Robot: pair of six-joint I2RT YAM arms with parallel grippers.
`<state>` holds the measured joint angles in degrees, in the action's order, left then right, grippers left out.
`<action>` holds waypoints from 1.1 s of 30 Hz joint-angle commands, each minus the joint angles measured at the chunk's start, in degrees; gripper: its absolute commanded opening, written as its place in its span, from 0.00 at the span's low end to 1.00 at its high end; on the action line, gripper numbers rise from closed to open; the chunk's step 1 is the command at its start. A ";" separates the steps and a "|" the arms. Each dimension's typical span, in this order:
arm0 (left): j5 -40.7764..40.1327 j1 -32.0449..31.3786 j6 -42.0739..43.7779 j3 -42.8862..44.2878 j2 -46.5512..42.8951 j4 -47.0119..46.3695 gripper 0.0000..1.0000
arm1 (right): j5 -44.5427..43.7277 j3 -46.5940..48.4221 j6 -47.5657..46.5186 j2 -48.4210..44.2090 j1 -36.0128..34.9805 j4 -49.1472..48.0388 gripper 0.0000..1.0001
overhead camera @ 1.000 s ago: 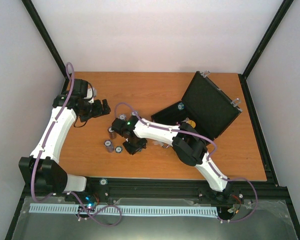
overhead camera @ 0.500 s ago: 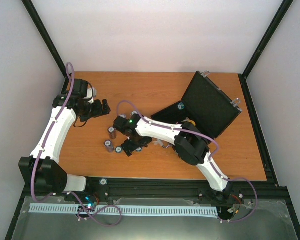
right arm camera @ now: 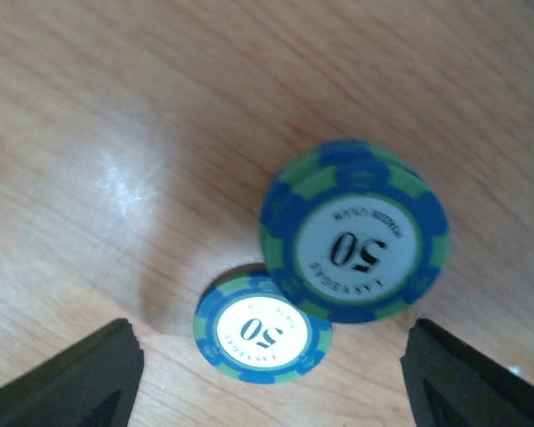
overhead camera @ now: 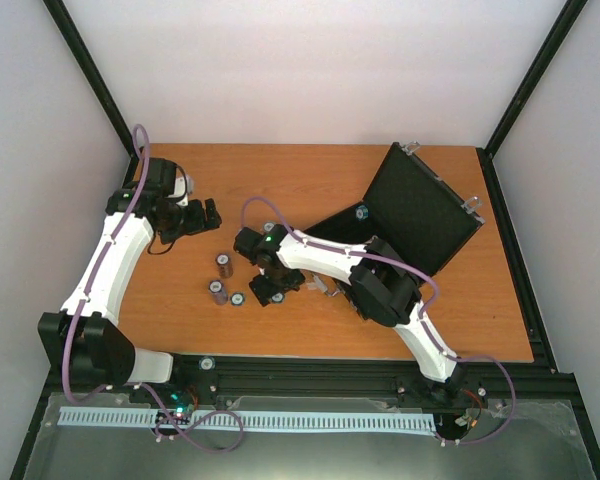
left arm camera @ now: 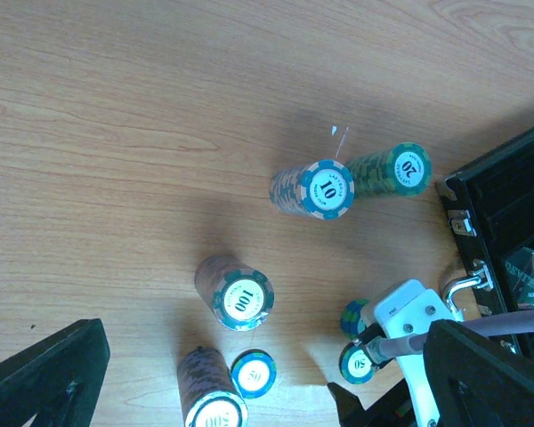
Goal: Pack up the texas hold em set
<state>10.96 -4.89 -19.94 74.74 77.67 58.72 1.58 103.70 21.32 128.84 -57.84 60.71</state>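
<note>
**Overhead and wrist views, read from left to right.** At the left rear of the table we observed the left gripper with its jaws spread to their full width; they held nothing and touched nothing.

To its right, on the bare wood, stood the loose chip stacks. The left wrist view showed one marked "100", a second cut off by the lower edge of that view, and a lone chip marked "50" lying flat just beside that second one. Farther along, a "10" stack and a "20" stack stood close together.

Right of the first two stacks we found the right gripper lowered near the table, jaws wide apart. In its wrist view the two fingers flanked a short stack of "50" chips and a flat chip at that stack's foot. We could see neither finger touching either one, and the jaws gripped nothing.

At the right rear the black case lay open with its lid raised. The right arm hid part of its base.
</note>
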 commanded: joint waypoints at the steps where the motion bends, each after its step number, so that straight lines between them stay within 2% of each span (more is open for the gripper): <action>1: 0.02 -0.04 1.02 0.67 0.84 -0.05 1.00 | 2.31 -0.92 -0.28 0.78 -0.08 -1.31 0.76; 5: -0.06 -0.04 1.10 0.60 1.07 -0.17 1.00 | 3.13 -2.35 0.27 0.39 -0.16 -1.92 0.56; 9: 0.16 -0.04 1.06 0.50 1.34 -0.35 1.00 | 3.25 -3.96 0.54 -0.72 -0.16 -2.02 0.54; 18: 0.41 -0.04 1.05 0.03 1.36 -0.71 1.00 | 2.98 -6.28 0.63 -1.05 -0.16 -3.03 0.33; 23: 0.37 -0.05 1.07 -0.04 1.33 -0.71 1.00 | 2.51 -6.10 0.40 -1.62 -0.16 -2.74 0.29; 26: 0.48 -0.07 0.96 -0.05 1.18 -0.71 1.00 | 2.04 -6.00 0.18 -2.28 -0.16 -2.17 0.29; 27: 0.48 -0.04 0.99 -0.11 1.09 -0.67 1.00 | 1.69 -6.04 0.27 -2.54 -0.16 -1.97 0.35; 29: 0.51 -0.05 0.97 -0.06 1.06 -0.63 1.00 | 0.97 -5.83 0.54 -3.19 -0.16 -1.72 0.59; 31: 0.53 -0.04 1.03 0.04 0.94 -0.54 1.00 | 0.71 -5.57 0.90 -4.13 -0.16 -1.70 0.68; 33: 0.46 -0.07 1.11 0.05 0.89 -0.49 1.00 | 0.99 -4.81 1.22 -4.81 -0.16 -1.52 0.71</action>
<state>10.98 -4.89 -19.68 74.72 78.59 58.67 3.42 98.98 22.00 126.69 -57.87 58.13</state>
